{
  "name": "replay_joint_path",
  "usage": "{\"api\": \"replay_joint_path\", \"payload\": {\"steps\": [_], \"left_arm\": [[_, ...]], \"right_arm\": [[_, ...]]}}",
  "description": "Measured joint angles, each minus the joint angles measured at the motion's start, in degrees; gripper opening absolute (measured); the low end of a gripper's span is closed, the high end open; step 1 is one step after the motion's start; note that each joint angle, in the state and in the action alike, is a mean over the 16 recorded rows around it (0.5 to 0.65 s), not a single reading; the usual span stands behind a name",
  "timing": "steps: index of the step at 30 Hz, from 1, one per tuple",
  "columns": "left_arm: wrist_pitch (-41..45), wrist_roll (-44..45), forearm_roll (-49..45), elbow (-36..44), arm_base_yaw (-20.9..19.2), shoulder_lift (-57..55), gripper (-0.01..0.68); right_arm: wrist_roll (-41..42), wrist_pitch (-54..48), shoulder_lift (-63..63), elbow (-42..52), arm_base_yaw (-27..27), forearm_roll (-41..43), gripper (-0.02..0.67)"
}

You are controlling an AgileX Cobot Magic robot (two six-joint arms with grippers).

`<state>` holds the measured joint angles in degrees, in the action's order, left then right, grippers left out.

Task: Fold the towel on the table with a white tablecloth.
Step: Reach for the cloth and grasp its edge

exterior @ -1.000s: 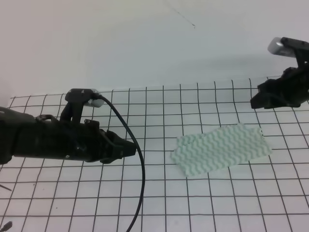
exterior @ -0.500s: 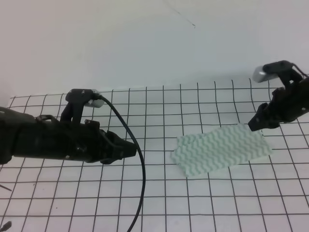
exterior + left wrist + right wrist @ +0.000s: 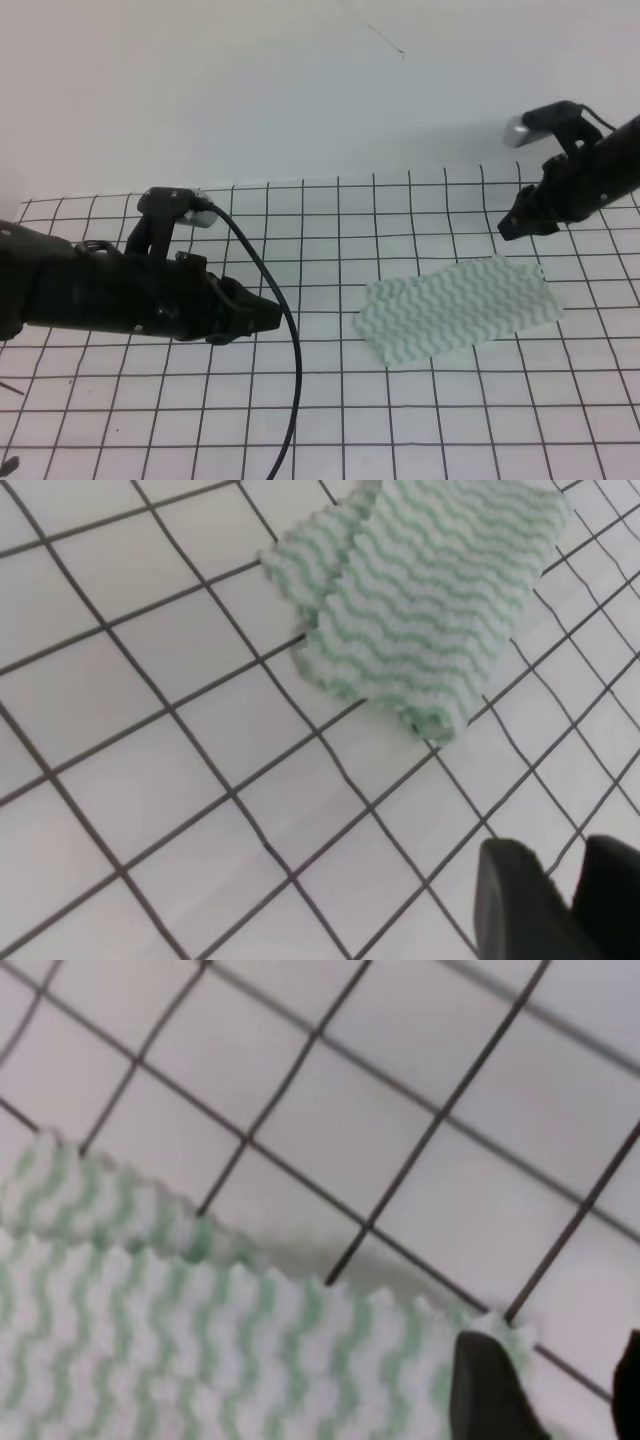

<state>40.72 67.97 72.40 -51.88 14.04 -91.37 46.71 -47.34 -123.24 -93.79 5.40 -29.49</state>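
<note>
The towel [image 3: 455, 305], mint-green and white with wavy stripes, lies flat right of centre on the white tablecloth [image 3: 450, 420] that covers the table [image 3: 100, 400]. My left gripper [image 3: 272, 316] hovers low to the towel's left, about two grid squares away, its fingers together with nothing held. In the left wrist view the towel [image 3: 430, 590] shows its near edge doubled over, and the gripper [image 3: 575, 865] sits at the bottom right. My right gripper [image 3: 508, 226] hangs just above the towel's far right corner. The right wrist view shows that corner of the towel [image 3: 200, 1350] beside a finger [image 3: 490, 1395], jaws apart and empty.
A black cable [image 3: 292, 370] loops from the left arm's wrist camera down across the tablecloth to the front edge. A plain white wall [image 3: 300, 90] rises behind the table. Grid squares lie bare in front of the towel and between the two arms.
The right gripper dipped to the towel's far right corner half a second ago and has since risen up and left. The towel lies as before. The left arm barely shifted.
</note>
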Motion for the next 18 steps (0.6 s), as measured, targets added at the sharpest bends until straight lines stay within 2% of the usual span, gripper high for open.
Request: {"api": "replay_joint_path", "payload": {"steps": [11, 18], "left_arm": [[1.0, -0.5, -1.3, 0.0, 0.0, 0.0, 0.137], [1.5, -0.7, -1.5, 0.0, 0.0, 0.0, 0.137]], "right_arm": [[-6.3, -4.0, -4.7, -9.3, 4.9, 15.3, 0.274], [-8.8, -3.3, -6.2, -9.9, 6.7, 19.5, 0.268]]}}
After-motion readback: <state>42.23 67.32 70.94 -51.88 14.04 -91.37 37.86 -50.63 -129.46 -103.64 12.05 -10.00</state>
